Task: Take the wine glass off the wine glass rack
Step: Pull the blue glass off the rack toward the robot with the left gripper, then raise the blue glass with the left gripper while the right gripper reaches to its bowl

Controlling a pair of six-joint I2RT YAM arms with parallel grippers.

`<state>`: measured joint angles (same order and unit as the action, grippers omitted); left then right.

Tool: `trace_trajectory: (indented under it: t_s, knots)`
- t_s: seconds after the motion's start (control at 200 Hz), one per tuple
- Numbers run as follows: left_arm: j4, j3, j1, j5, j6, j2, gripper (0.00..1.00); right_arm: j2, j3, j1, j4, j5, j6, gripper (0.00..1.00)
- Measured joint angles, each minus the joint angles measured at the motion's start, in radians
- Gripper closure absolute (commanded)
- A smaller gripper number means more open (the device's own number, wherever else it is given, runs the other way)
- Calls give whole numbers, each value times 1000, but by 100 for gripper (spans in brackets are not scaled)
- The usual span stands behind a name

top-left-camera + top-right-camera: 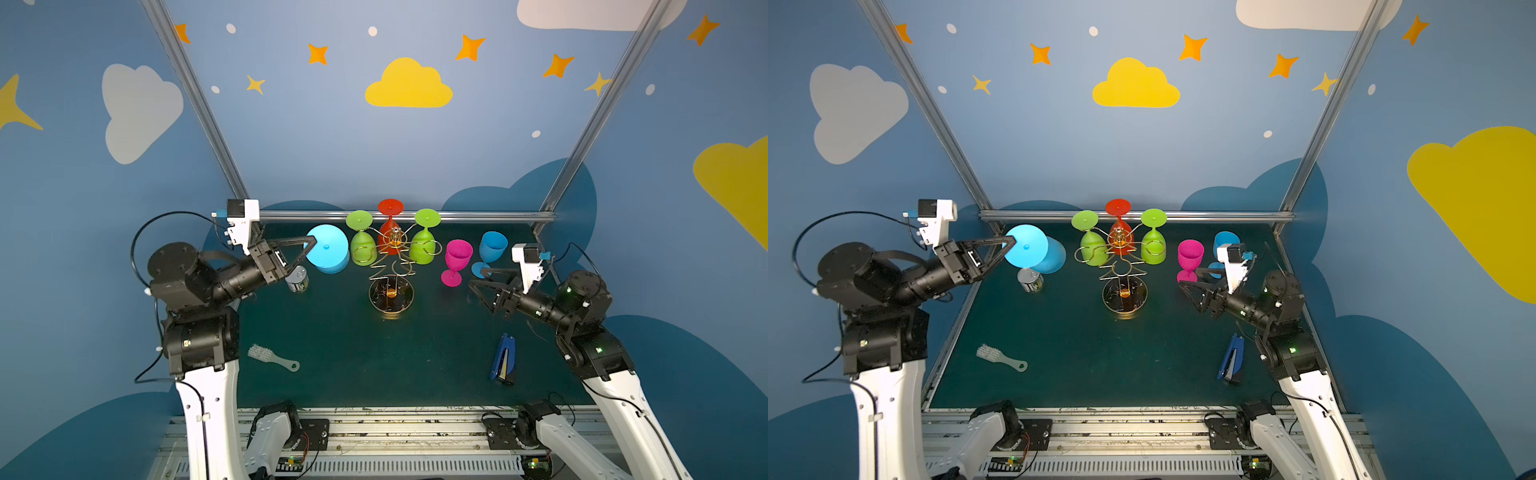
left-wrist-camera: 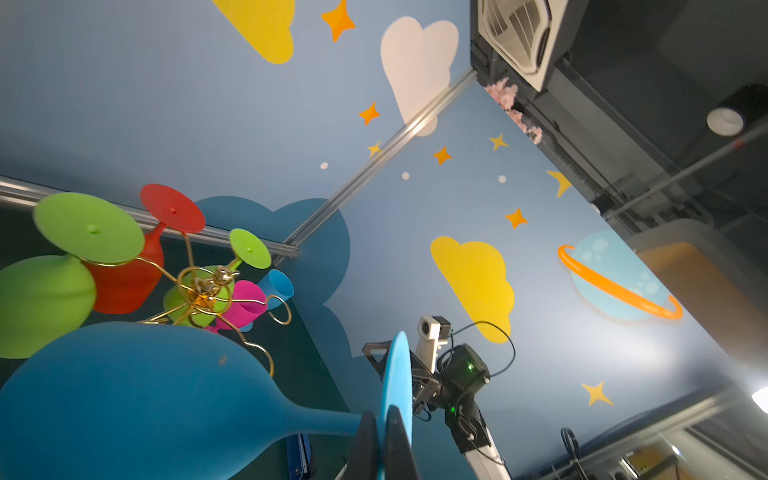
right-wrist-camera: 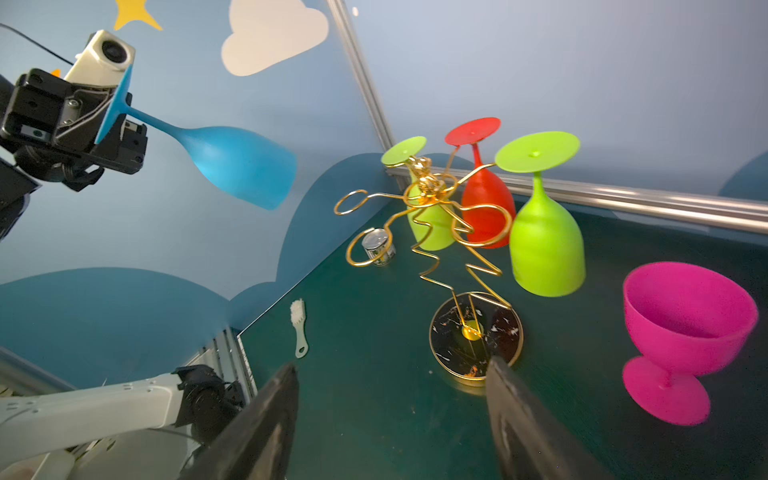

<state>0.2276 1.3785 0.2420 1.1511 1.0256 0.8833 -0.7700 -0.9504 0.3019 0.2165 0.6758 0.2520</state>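
The gold wire wine glass rack (image 1: 393, 238) (image 1: 1120, 238) (image 3: 428, 191) stands mid-table on a round base (image 1: 390, 305). Two green glasses (image 1: 363, 247) (image 1: 424, 246) and a red one (image 1: 390, 227) hang upside down from its arms. A light blue wine glass (image 1: 328, 249) (image 1: 1027, 246) (image 2: 124, 395) (image 3: 237, 162) hangs in the air left of the rack, clear of its arms. My left gripper (image 1: 309, 241) (image 1: 1011, 240) (image 2: 380, 415) is shut on the rim of its foot disc. My right gripper (image 1: 477, 277) (image 1: 1187, 277) (image 3: 392, 363) stands open and empty, low, right of the rack's base.
A pink goblet (image 1: 457, 259) and a blue glass (image 1: 492, 249) stand upright right of the rack. A small tin can (image 1: 297, 279) sits under the held glass. A white brush (image 1: 272, 357) lies front left and a blue stapler (image 1: 504, 359) front right.
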Motion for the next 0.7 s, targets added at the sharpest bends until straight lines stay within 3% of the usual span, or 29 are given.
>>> trace_trajectory:
  t_s: [0.13, 0.37, 0.701]
  knots:
    - [-50, -15, -38, 67, 38, -27, 97, -2, 0, 78, -31, 18, -42, 29]
    - [-141, -69, -115, 95, 118, 10, 97, -31, 0, 232, -122, 10, -124, 28]
    - [-251, -70, -190, 80, 200, 96, 97, -175, -42, 423, -267, -165, -291, 23]
